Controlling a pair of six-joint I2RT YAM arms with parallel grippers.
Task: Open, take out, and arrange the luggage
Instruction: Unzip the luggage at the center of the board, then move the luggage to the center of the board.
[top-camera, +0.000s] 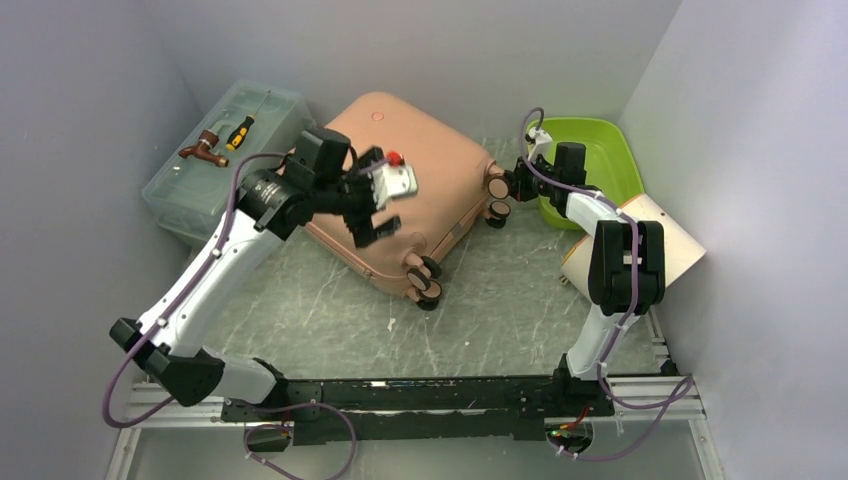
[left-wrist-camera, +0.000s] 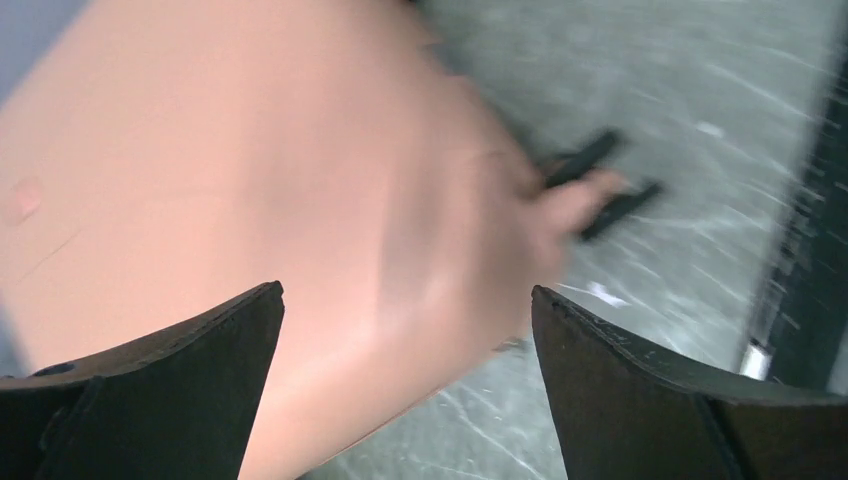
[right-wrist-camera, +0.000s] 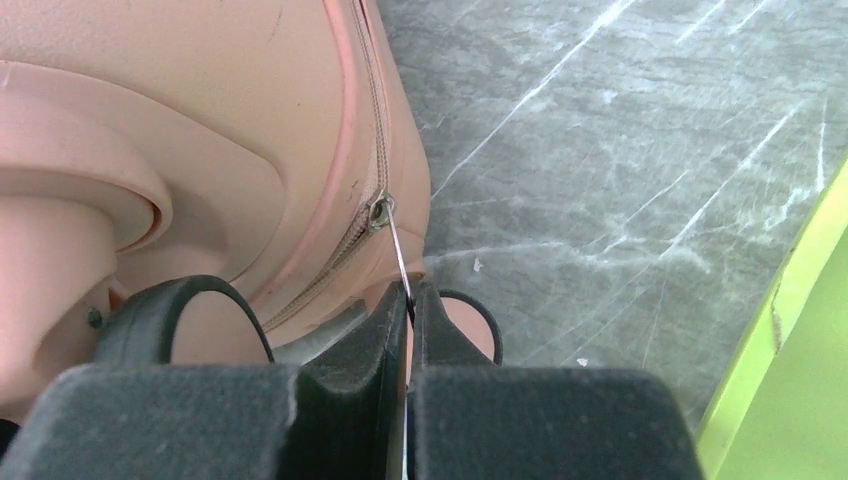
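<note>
The salmon-pink luggage (top-camera: 410, 180) lies flat and closed on the table, wheels toward the right and front. My left gripper (top-camera: 385, 205) hovers open over its shell; in the left wrist view the shell (left-wrist-camera: 250, 180) fills the space between the spread fingers (left-wrist-camera: 640, 390), blurred. My right gripper (top-camera: 512, 183) is at the wheeled end, shut on the thin metal zipper pull (right-wrist-camera: 397, 255), which runs from the slider (right-wrist-camera: 378, 212) on the luggage's zipper (right-wrist-camera: 365, 130) to the fingertips (right-wrist-camera: 410, 300). A wheel (right-wrist-camera: 185, 315) sits beside the fingers.
A translucent grey-green toolbox (top-camera: 228, 160) with a screwdriver on its lid stands at the back left. A lime green tray (top-camera: 592, 165) is at the back right, also at the edge of the right wrist view (right-wrist-camera: 800, 380). A tan and white board (top-camera: 665, 245) leans at the right wall.
</note>
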